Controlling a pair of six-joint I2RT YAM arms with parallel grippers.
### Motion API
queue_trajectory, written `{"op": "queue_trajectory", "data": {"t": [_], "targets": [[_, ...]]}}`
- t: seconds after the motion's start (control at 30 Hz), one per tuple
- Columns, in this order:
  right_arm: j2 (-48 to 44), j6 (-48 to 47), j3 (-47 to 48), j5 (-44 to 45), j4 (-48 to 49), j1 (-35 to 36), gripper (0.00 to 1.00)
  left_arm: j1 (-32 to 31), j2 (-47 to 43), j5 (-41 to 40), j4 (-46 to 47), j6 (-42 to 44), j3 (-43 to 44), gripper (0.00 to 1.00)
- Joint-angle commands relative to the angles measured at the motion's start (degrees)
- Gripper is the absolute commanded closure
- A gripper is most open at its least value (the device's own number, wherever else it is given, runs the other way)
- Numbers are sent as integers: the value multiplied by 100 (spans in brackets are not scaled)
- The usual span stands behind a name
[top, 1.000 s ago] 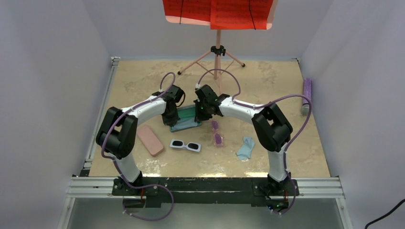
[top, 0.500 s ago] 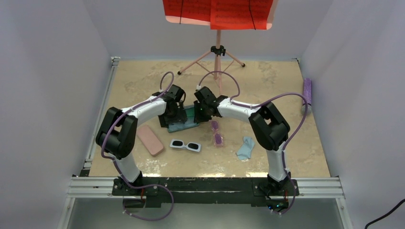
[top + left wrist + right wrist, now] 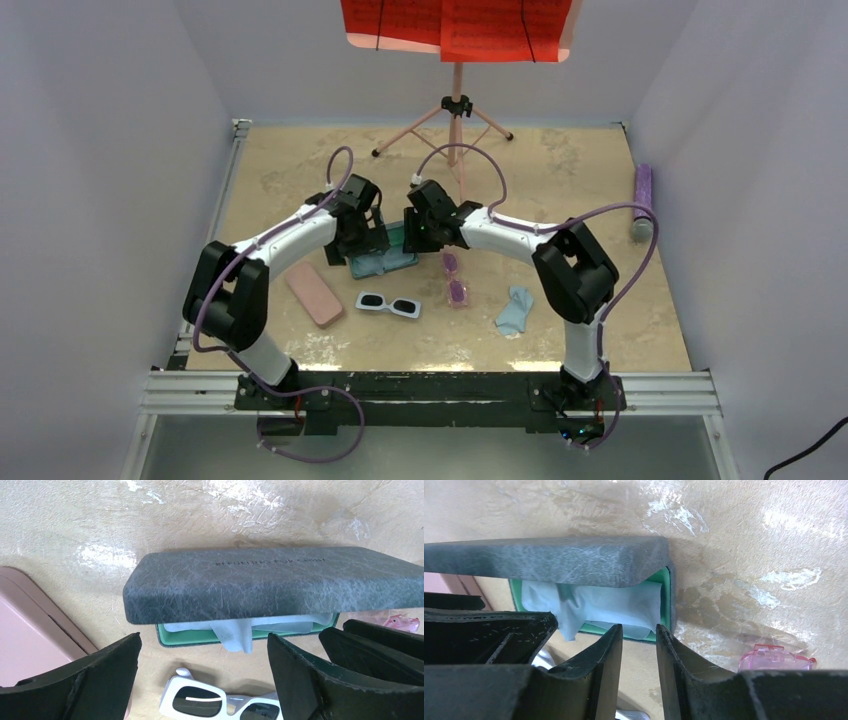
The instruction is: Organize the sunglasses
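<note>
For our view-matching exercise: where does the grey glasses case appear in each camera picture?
Top external: grey case at picture centre, slightly left.
Left wrist: across the upper middle.
Right wrist: upper left.
Shared landmark: the pink sunglasses, to its right.

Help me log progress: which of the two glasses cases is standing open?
The grey-blue case: its lid is raised over a green interior holding a light blue cloth. The pink case lies shut.

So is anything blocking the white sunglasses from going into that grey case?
Yes: a light blue cloth fills the grey case, spilling out toward the white sunglasses, and the lid is only partly raised.
</note>
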Motion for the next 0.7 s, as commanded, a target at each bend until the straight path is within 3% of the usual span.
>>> {"op": "queue_trajectory", "data": {"t": [0.0,0.17,0.67], "targets": [[-295,25,-51,127,151,-22,64,29,-328,1,-14,-28,-119,0],[-289,10,-141,61,220,-22,65,29,-243,350,357,-23,-328,0],[-137,-164,-363,16,799,-17,69,46,-236,264,748,-161,-615,0]]}}
